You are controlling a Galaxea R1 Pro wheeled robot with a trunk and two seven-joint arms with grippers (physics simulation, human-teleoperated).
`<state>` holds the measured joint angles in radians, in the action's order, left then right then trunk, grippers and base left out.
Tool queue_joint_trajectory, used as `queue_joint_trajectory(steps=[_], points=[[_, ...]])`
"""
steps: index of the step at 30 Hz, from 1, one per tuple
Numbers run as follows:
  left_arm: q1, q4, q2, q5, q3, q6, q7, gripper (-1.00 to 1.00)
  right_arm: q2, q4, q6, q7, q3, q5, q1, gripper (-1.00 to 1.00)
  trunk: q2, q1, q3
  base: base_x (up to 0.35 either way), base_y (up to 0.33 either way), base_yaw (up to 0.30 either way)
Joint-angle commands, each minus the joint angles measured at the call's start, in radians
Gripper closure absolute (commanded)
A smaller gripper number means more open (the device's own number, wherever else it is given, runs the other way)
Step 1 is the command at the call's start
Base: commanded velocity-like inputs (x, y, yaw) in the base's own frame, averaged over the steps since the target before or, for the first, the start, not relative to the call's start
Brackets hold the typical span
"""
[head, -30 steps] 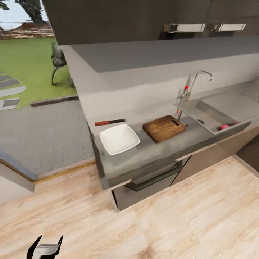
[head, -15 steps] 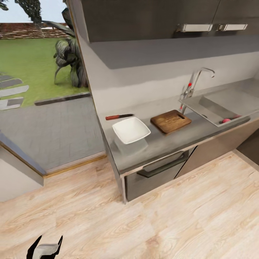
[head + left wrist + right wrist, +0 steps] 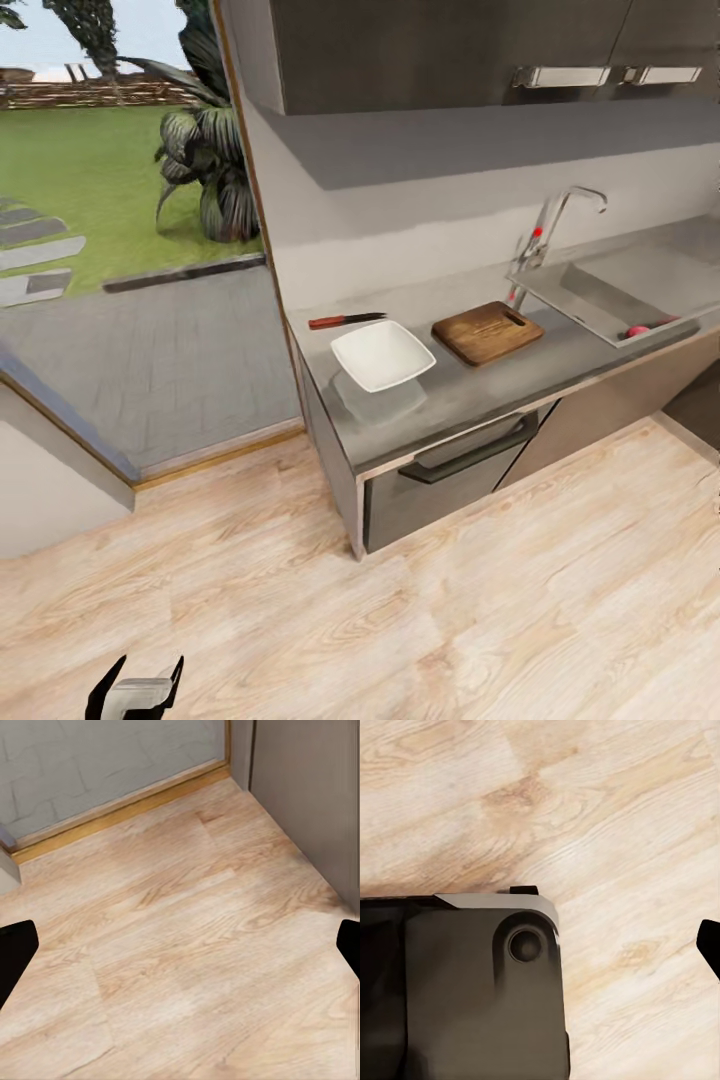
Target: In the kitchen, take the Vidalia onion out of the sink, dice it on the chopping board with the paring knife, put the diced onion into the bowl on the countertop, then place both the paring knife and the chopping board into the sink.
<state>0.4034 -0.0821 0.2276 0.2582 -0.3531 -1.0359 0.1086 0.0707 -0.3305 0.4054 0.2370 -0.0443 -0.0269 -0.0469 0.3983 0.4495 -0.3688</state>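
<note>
- Robot is judged to be in transit; the counter run is seen from across the wooden floor [image 3: 560, 620], well apart from both arms
- Left gripper [image 3: 135, 690] is seen low in the head view, at about 7 o'clock; its two dark fingers are spread, nothing between them. In the left wrist view the fingertips sit at opposite edges of the frame over bare floor
- Right gripper: one dark fingertip [image 3: 710, 945] is caught at the frame edge in the right wrist view, right of the robot's dark base [image 3: 465, 982]; spread or closed cannot be told
- Vidalia onion [image 3: 637, 331] is noted as a small pinkish bulb in the sink [image 3: 600, 300], against its near wall, at about 3 o'clock
- Key relation: the onion lies up and far right of the left gripper, toward 2 o'clock; the right arm is judged the nearer
- Chopping board [image 3: 488, 332] lies on the countertop [image 3: 450, 400] just left of the sink, long axis 8 to 2 o'clock, slot end toward the tap [image 3: 548, 235]
- Bowl [image 3: 382, 355] sits left of the board; paring knife [image 3: 346, 320] lies behind it, long axis near 9 to 3, blade pointing toward 3
</note>
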Motion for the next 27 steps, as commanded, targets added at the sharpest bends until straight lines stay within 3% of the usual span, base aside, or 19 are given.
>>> queue_joint_trajectory(steps=[1,15,20,27], points=[[0.002,-0.004,0.0,0.0,-0.009,-0.004,0.009,-1.0,0.0,0.001,0.001,0.008,-0.005,-0.003,-0.001,-1.0,0.002,0.0,-0.002,-0.02,-0.177,0.0],[0.002,-0.004,-0.012,0.0,-0.009,-0.003,0.009,-1.0,0.0,0.001,0.001,0.008,-0.005,-0.004,-0.001,-1.0,0.002,0.0,-0.002,-0.004,-0.189,0.0],[0.002,-0.002,-0.013,0.0,-0.009,0.093,0.01,-1.0,0.0,0.001,0.001,0.008,-0.005,-0.003,-0.001,-1.0,0.002,0.0,-0.001,0.0,-0.303,0.0],[0.002,-0.001,-0.013,0.001,-0.009,0.121,0.011,-1.0,0.001,0.001,0.001,0.008,-0.005,-0.004,-0.001,-1.0,0.002,0.0,0.006,0.0,-0.318,0.0]])
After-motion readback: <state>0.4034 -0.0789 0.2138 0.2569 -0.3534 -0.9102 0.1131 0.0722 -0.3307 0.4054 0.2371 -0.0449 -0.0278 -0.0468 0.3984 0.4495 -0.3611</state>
